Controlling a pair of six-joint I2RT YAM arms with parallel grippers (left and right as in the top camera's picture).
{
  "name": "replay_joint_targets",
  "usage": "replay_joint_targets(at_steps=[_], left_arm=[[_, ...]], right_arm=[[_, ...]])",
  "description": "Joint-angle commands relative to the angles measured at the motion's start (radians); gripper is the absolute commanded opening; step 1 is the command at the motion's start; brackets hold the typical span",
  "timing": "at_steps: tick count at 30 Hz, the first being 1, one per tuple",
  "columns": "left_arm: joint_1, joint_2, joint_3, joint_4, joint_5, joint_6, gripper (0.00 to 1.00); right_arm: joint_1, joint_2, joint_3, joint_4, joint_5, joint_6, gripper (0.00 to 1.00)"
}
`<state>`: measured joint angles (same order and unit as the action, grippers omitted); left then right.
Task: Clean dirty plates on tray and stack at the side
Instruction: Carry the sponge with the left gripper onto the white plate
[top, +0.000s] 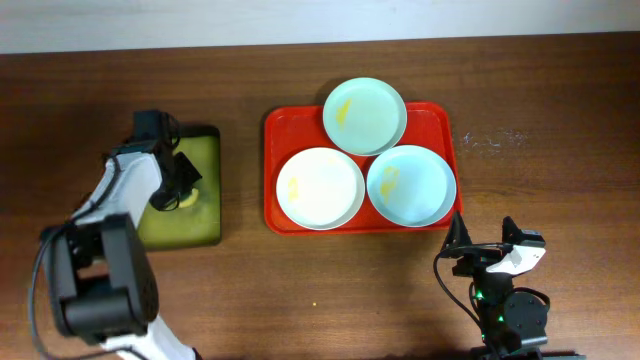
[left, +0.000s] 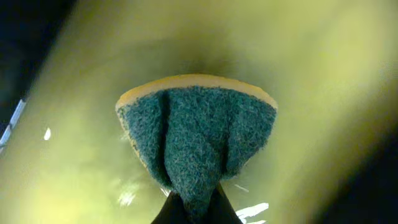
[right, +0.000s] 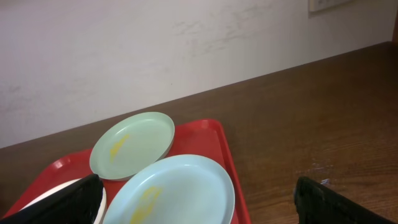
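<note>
Well, the left hand (left: 194, 208) is clamped on a sponge (left: 199, 134), whose green scouring face is pinched into a fold between the fingers, with yellow foam showing along its far edge. It is over the small dark-rimmed tray (top: 205, 228) with the yellow-green inside, at the left of the overhead frame. The right hand (right: 198, 186) sits low at the bottom right, fingers spread wide with nothing between them. Just beyond it the red tray (top: 285, 130) lies mid-worktop (top: 560, 100), carrying a white plate (top: 320, 188) lower left, a pale blue plate (top: 411, 185) lower right, and a pale green plate (top: 365, 115) overhanging the top rim, each smeared yellow.
</note>
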<state>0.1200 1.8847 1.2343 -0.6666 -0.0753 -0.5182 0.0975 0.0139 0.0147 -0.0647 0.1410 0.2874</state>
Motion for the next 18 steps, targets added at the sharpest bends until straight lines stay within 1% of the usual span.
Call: replay_joint_targets(at_steps=[1, 4, 7, 11, 14, 15, 17, 18], left_arm=[[0.001, -0.193, 0.028, -0.001, 0.062, 0.019, 0.0], [0.0, -0.278, 0.028, -0.002, 0.061, 0.019, 0.0], [0.0, -0.291, 0.027, -0.001, 0.06, 0.019, 0.0], [0.0, -0.227, -0.012, 0.019, 0.05, 0.018, 0.0], [0.0, -0.109, -0.035, 0.049, -0.007, 0.019, 0.0], [0.002, -0.079, -0.035, 0.048, -0.017, 0.051, 0.0], [0.002, -0.082, -0.032, 0.039, -0.016, 0.124, 0.0], [0.002, -0.094, -0.025, 0.027, -0.019, 0.14, 0.0]], right_arm=[[-0.007, -0.003, -0.009, -0.002, 0.002, -0.002, 0.99], [-0.007, -0.003, -0.009, -0.002, 0.002, -0.002, 0.99], [-0.007, -0.003, -0.009, -0.002, 0.002, -0.002, 0.99], [-0.007, -0.003, -0.009, -0.002, 0.002, -0.002, 0.99], [-0.007, -0.003, -0.009, -0.002, 0.002, -0.002, 0.99], [-0.007, -0.003, -0.009, -0.002, 0.002, -0.002, 0.99], [-0.007, -0.003, -0.009, -0.002, 0.002, -0.002, 0.99], [-0.007, -0.003, -0.009, -0.002, 0.002, -0.002, 0.98]])
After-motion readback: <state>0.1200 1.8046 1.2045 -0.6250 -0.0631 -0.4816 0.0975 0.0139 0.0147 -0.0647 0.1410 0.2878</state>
